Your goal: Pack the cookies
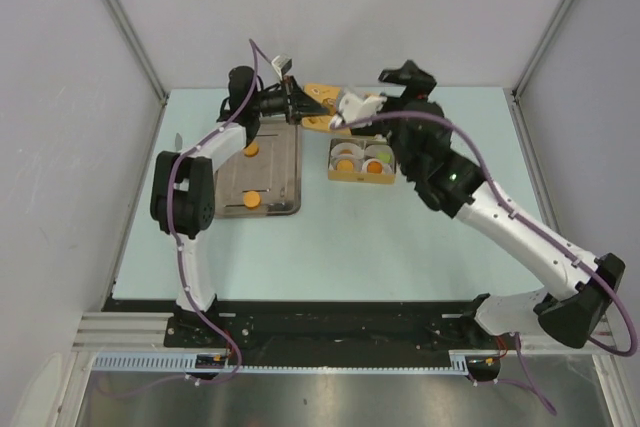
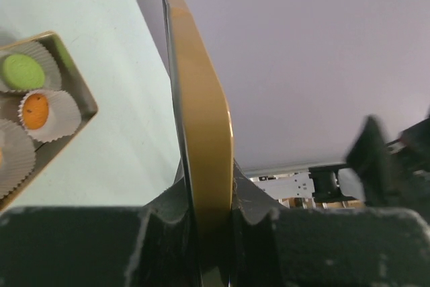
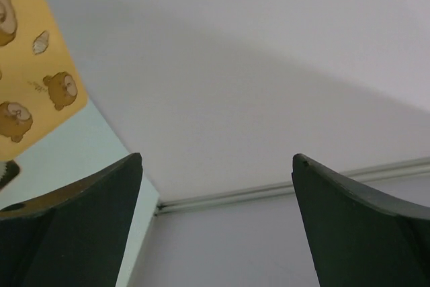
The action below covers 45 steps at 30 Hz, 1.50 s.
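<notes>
Looks partly done. On counter (image 1: 400, 237), tray (image 1: 280, 172) beside open box (image 1: 360, 181). Lid (image 2: 205, 146) off box, clamped by its edge in left pincer (image 2: 209, 186); right pincer (image 3: 216, 159) apart, empty. Orange and green cookies (image 2: 35, 111) in box liners (image 2: 64, 115); two orange left on tray to pack.

Readable text, labels, numbers: none found in any of the three views.

From the right wrist camera I see a yellow lid (image 3: 37, 52) printed with brown cartoon bears (image 3: 59, 90). Small dark marks sit just beside two of the bears and may be lettering, but they are too small and blurred for me to read.

The cookies (image 2: 35, 111) and their box (image 2: 86, 105) show no lettering that I can make out.
</notes>
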Each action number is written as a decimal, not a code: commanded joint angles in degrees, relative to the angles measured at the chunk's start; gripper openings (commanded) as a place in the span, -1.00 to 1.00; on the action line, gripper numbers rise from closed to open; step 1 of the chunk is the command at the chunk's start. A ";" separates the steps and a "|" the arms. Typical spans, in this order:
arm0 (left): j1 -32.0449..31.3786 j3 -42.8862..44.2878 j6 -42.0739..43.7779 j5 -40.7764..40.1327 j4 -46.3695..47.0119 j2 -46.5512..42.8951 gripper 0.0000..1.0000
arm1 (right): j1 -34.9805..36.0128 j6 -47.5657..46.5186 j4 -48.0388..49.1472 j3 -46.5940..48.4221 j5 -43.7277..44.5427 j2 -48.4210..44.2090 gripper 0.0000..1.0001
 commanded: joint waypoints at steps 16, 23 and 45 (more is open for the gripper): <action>-6.53 1.48 2.85 -2.63 1.02 6.62 -1.00 | -36.45 58.87 -47.30 22.92 -48.31 15.01 0.86; -7.06 3.41 3.54 -3.77 0.51 10.23 -1.00 | -40.93 66.16 -36.05 12.71 -57.21 17.02 0.90; -8.21 6.39 -3.04 -3.86 7.18 17.70 -1.00 | -42.96 77.24 -18.02 7.60 -64.69 32.15 0.89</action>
